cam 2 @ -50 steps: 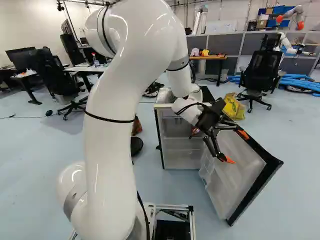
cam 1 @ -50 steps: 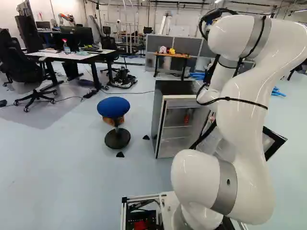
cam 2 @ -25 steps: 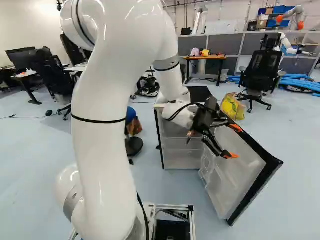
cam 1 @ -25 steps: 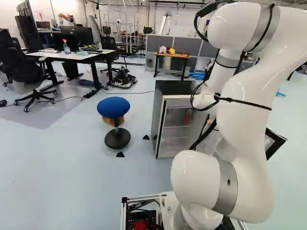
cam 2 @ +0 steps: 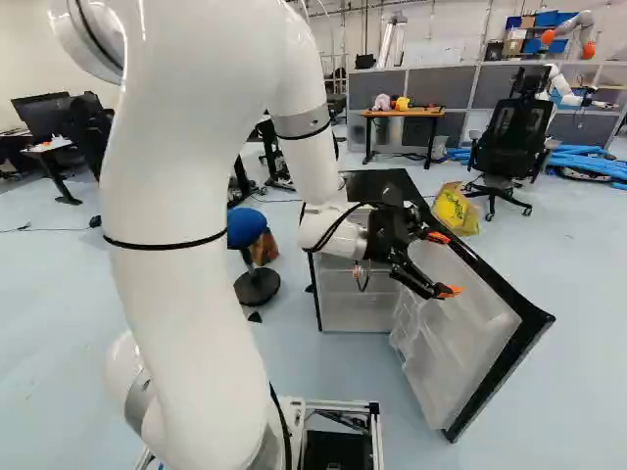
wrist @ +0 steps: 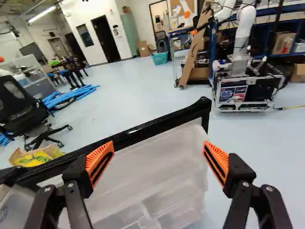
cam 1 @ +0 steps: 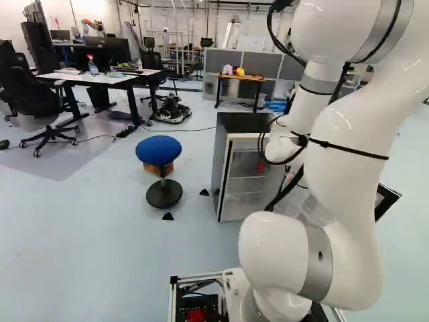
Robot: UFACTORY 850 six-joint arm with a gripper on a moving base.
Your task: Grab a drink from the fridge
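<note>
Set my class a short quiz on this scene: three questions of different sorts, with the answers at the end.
1. True or false: the door of the fridge stands open.

2. Multiple choice: in the wrist view, how does the gripper stand?
A) shut on a bottle
B) open, gripping nothing
C) shut on a yellow bag

3. Fill in the missing word: in the left base view, the stool to the left of the fridge has a ____ seat.

Key: 1. True; 2. B; 3. blue
</note>
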